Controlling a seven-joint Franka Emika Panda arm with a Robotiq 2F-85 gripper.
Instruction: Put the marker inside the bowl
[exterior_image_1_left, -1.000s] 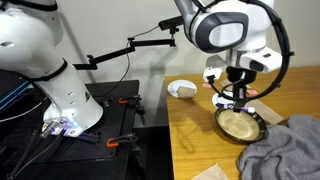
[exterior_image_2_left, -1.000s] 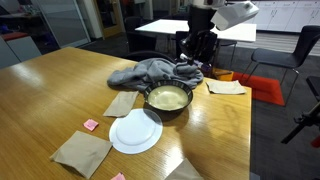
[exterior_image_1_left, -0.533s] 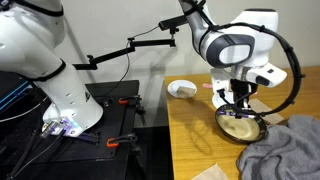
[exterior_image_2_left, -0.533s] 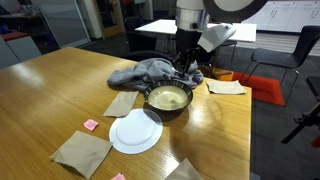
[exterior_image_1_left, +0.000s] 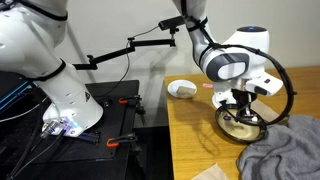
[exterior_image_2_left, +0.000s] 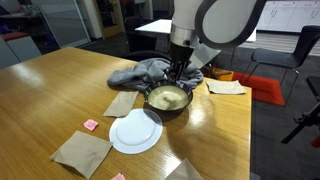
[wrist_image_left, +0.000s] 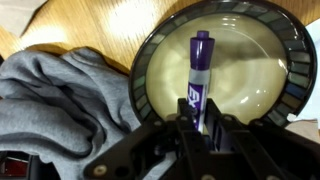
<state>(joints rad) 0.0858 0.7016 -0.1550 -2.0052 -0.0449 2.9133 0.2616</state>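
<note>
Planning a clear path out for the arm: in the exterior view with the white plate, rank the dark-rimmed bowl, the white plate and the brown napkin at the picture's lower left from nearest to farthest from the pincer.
From the pincer:
1. Bowl, right beneath it.
2. White plate, beside the bowl, nearer the camera.
3. Brown napkin, beyond the plate, at the lower left.

purple-and-white marker (wrist_image_left: 201, 75), cream bowl (wrist_image_left: 298, 70) with black rim
marker: purple cap, white barrel with purple print. bowl rim: black, ribbed. beside the bowl, a plain grey cloth (wrist_image_left: 60, 95) on orange-brown table (wrist_image_left: 100, 25).
</note>
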